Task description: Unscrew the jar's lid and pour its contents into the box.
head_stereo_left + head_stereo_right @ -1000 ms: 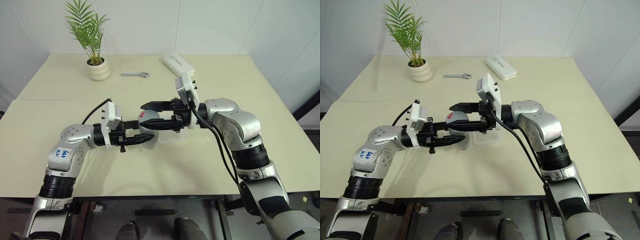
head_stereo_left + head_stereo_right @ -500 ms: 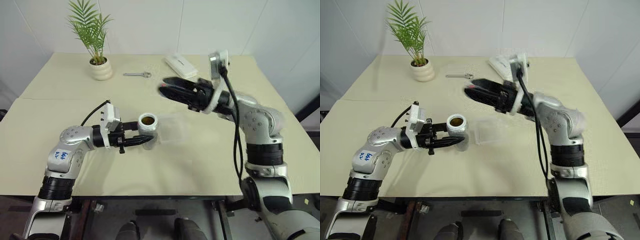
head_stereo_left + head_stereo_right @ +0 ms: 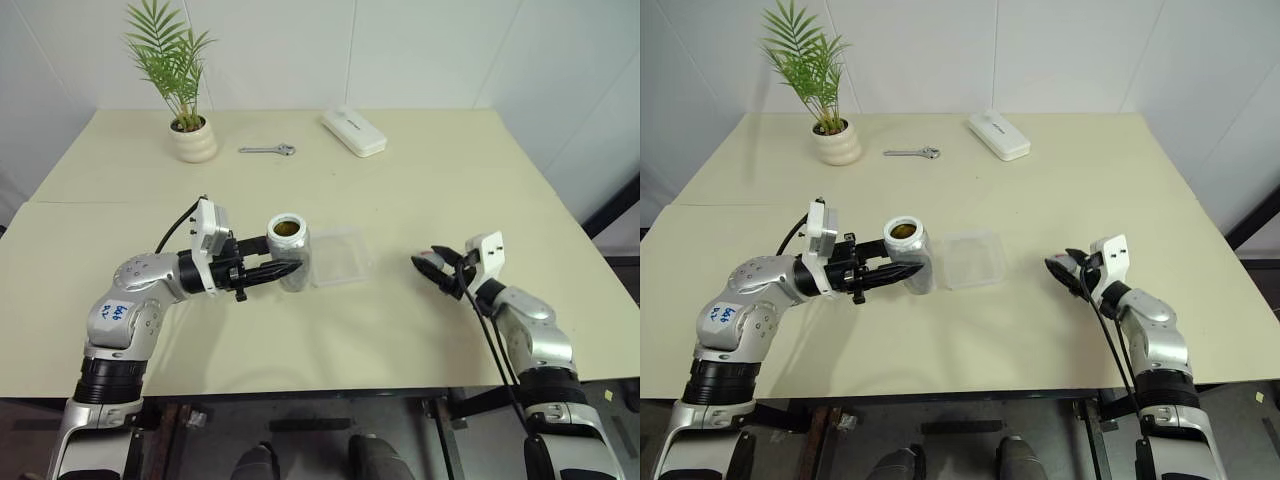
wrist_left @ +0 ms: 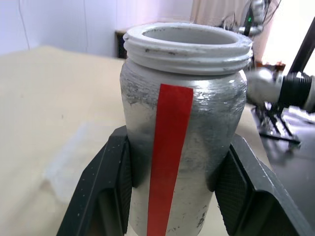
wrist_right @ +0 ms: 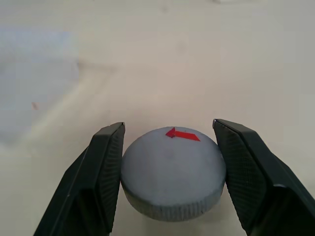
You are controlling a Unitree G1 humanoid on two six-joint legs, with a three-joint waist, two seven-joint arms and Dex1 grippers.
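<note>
Open jar held beside the box, lid held apart at the right.

A potted plant [image 3: 187, 85], a wrench [image 3: 268, 150] and a white case [image 3: 353, 131] are set along the table's [image 3: 420, 210] far side. The jar [image 3: 289, 250], contents [image 3: 287, 228] exposed, is pinched by the left gripper [image 3: 268, 270], clear of the box [image 3: 341, 256]. The lid [image 5: 172, 172] is clamped by the right gripper [image 3: 432, 267], well apart.

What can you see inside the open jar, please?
The jar, lid off, holds brownish-gold contents showing just below its rim. How deep they go is hidden by its metallic wall.
</note>
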